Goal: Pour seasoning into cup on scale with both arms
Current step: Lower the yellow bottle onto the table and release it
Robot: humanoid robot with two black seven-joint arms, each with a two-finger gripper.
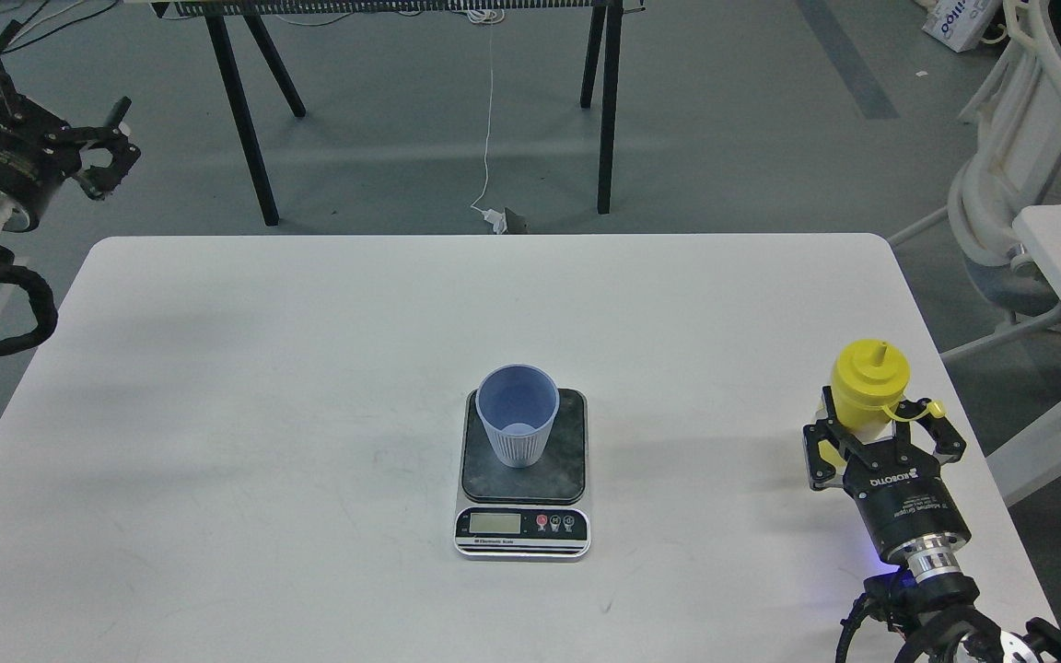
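I see the cup [518,414] standing upright on the scale's [523,472] dark plate, at the middle of the white desk [263,414]. My right tool [880,440] sits near the desk's right edge with its fingers around the lower body of the bottle [867,385], which stands upright, nozzle up, cap strap hanging to its right. My left tool [102,152] is raised off the desk's far left corner, fingers spread, holding nothing.
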